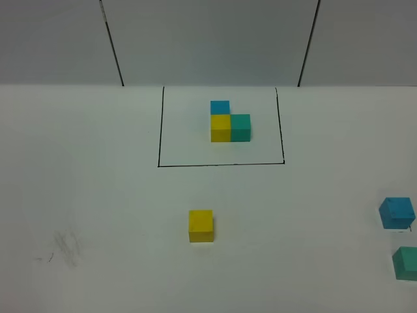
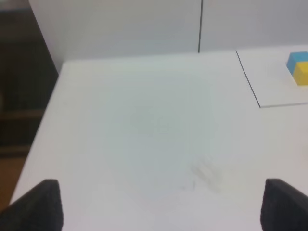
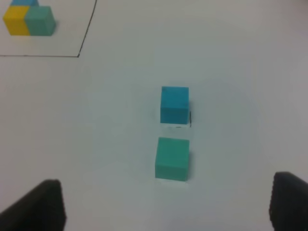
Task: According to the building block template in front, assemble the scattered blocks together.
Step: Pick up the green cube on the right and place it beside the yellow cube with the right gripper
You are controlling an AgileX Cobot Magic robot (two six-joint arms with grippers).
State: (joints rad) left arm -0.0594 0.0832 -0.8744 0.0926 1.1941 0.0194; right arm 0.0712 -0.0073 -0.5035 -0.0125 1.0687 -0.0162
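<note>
Sitting inside the black frame [image 1: 221,165] at the far side of the white bench [image 1: 98,195], the building block template [image 1: 229,122] is an L: blue behind yellow, green beside yellow. The yellow block [image 1: 201,225] lies alone near the middle. The blue block [image 1: 397,212] and green block [image 1: 406,263] lie close together at the right edge. The left claw [image 2: 161,207] is wide and holds nothing. The right claw [image 3: 166,204] is wide too, facing those two blocks.

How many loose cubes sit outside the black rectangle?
3: yellow cube mid-table, sky-blue cube at the right edge, teal-green cube just in front of it. None seems hidden.
</note>
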